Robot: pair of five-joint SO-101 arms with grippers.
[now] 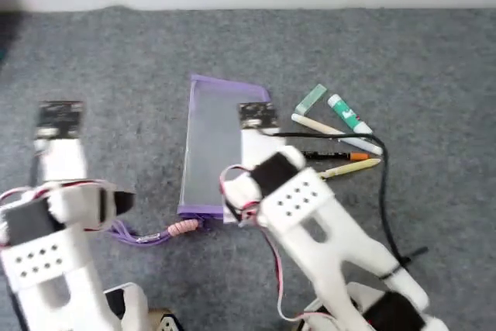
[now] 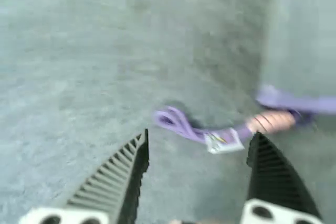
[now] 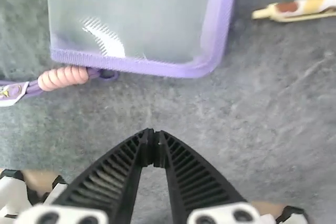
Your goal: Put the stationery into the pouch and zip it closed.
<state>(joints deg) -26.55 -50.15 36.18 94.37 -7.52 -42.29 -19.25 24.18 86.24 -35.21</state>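
The translucent pouch [image 1: 211, 145] with purple edging lies flat in the middle of the grey mat. From its near corner trail a pink coiled charm [image 1: 183, 228] and a purple strap [image 1: 136, 235]. In the left wrist view my left gripper [image 2: 201, 136] is open well above the mat, and the strap [image 2: 181, 124] and charm [image 2: 270, 121] lie beyond its fingertips. My right gripper [image 3: 152, 139] is shut and empty, a short way off the pouch's [image 3: 136, 14] near edge. Right of the pouch lie the pens [image 1: 337, 156], a green-and-white tube [image 1: 349, 114] and a small green piece [image 1: 311, 99].
The left arm [image 1: 54, 222] stands at the near left and the right arm [image 1: 302, 199] reaches over the pouch's right side. A black cable [image 1: 382, 184] loops past the pens. A pale wall borders the mat at the back.
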